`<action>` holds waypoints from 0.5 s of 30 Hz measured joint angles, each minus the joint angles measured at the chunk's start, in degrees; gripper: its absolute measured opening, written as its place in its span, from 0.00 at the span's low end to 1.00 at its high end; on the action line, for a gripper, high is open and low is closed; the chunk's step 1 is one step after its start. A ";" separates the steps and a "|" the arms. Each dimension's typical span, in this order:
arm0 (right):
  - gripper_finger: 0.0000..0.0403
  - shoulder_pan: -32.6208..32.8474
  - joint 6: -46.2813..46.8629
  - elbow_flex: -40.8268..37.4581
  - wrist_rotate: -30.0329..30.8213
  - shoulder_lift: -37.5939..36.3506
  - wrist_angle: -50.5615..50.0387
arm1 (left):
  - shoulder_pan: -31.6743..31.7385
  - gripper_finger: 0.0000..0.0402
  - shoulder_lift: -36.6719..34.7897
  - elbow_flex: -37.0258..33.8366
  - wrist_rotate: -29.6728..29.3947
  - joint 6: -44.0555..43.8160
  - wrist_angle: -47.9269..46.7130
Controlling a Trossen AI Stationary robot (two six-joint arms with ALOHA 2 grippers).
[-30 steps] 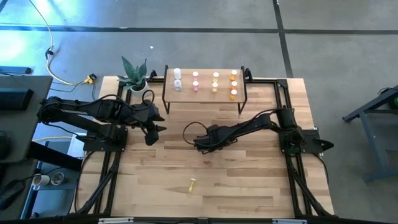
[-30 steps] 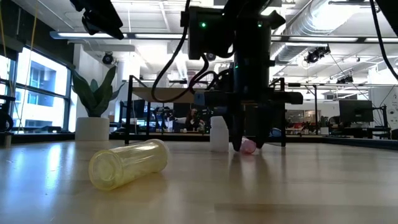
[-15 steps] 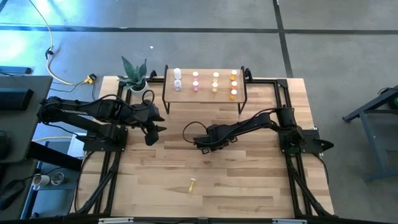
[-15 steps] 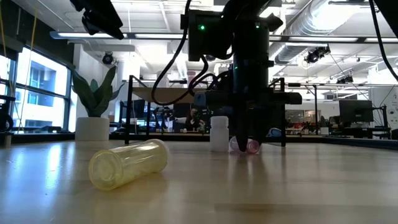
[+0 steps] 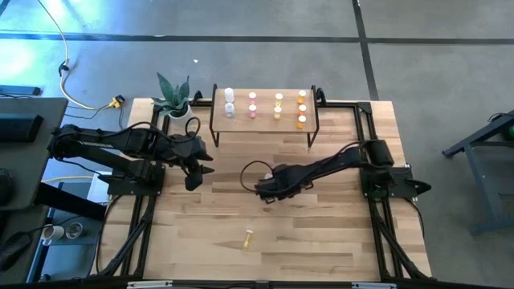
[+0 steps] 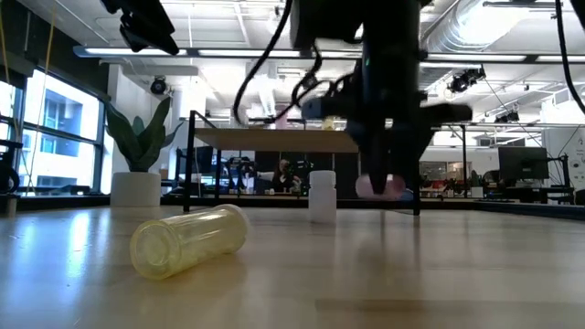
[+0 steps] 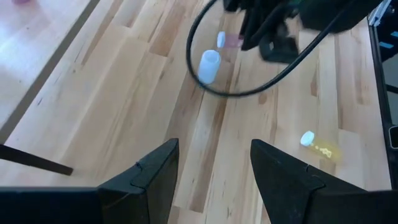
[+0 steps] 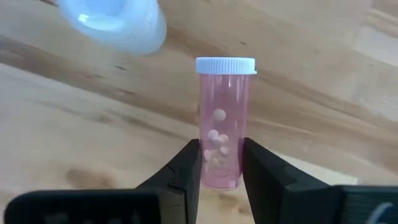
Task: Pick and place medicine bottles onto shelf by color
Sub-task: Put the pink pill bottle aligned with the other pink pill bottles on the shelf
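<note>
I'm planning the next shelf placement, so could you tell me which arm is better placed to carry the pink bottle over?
The right. The right gripper already clamps the pink bottle, lifted off the table, with the shelf just beyond. The left gripper hangs open and empty near the table's left side.

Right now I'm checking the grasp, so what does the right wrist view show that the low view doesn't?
Only the right wrist view shows the right gripper with both fingers pressed on the pink bottle, the pills inside it and its white cap. Only the low view shows that bottle lifted off the table, plus the yellow bottle lying on its side. Both show the white bottle.
</note>
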 joint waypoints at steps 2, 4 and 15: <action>0.22 0.53 1.44 0.00 0.96 -1.92 -0.34 | 0.00 0.47 -0.01 0.00 0.00 0.07 0.00; 0.22 1.00 2.91 0.02 2.49 -3.69 -0.62 | 0.02 0.47 0.00 0.00 0.00 0.16 0.02; 0.22 1.86 -0.59 0.04 15.03 -12.89 4.76 | 0.02 0.47 0.01 0.00 -0.13 3.27 2.72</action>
